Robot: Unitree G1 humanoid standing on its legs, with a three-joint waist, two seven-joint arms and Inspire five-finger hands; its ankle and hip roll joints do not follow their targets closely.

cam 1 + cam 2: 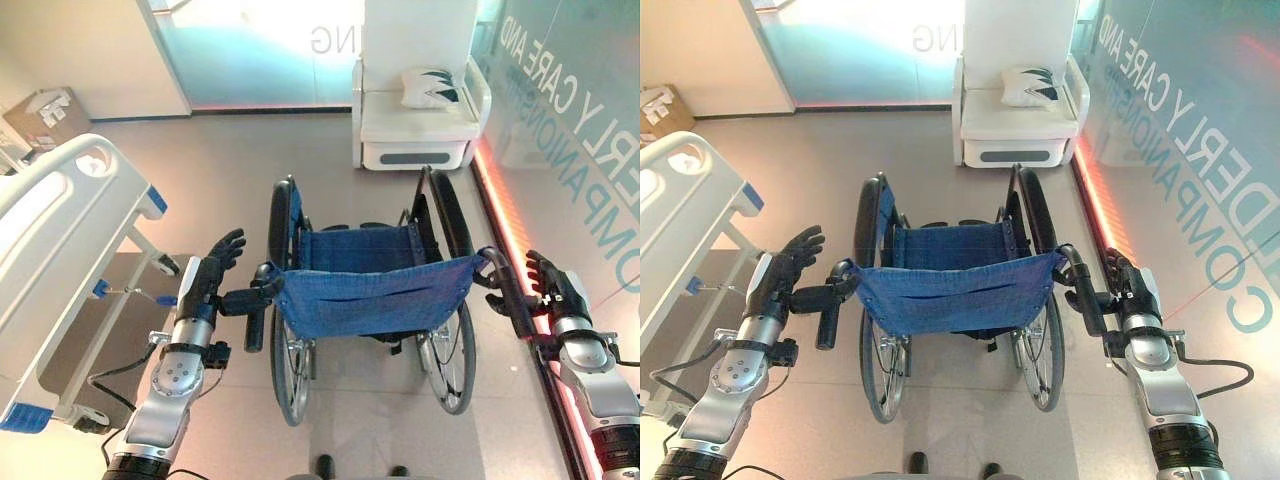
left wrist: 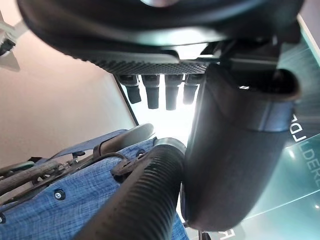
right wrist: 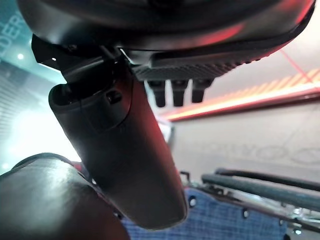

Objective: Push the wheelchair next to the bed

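The wheelchair, with a blue fabric back and black wheels, stands in the middle of the floor facing away from me. My left hand is at its left push handle, fingers straight and pointing ahead. In the left wrist view the thumb lies against the ribbed grip. My right hand rests beside the right push handle, fingers also straight, with the thumb by the grip. The white hospital bed with blue corner pieces stands at the left, a short gap from the wheelchair.
A white armchair with a cushion stands ahead past the wheelchair. A glass wall with a lit red floor strip runs along the right. A cardboard box sits far left. My own feet show behind the wheelchair.
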